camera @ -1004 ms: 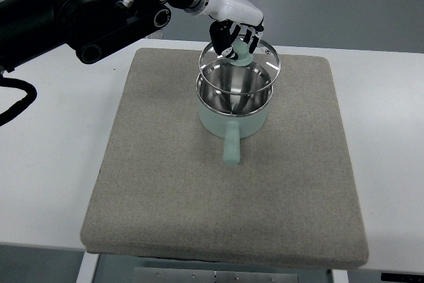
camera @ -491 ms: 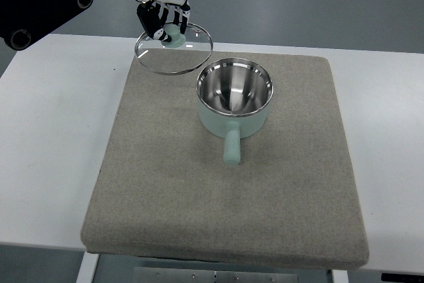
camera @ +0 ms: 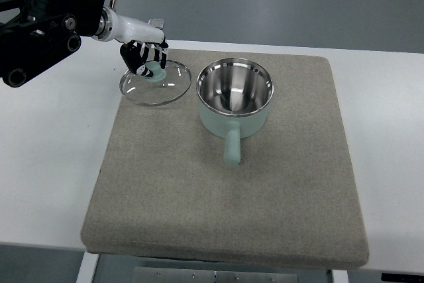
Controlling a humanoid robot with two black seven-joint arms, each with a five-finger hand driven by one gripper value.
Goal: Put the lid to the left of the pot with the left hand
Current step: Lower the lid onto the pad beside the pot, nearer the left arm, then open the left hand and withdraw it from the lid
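A pale green pot [camera: 234,101] with a shiny steel inside stands on the grey felt mat [camera: 225,190], its handle pointing toward me. The glass lid [camera: 156,84] with a steel rim and green knob is just left of the pot, low over the mat's far left corner. My left hand [camera: 147,59] comes in from the upper left and its fingers are curled on the lid's knob. I cannot tell whether the lid touches the mat. The right arm is out of view.
The mat lies on a white table [camera: 53,157]. The left arm's black body [camera: 40,28] hangs over the table's far left corner.
The left hand has carried the lid from above the pot leftward and then down, to just left of the pot near the mat.
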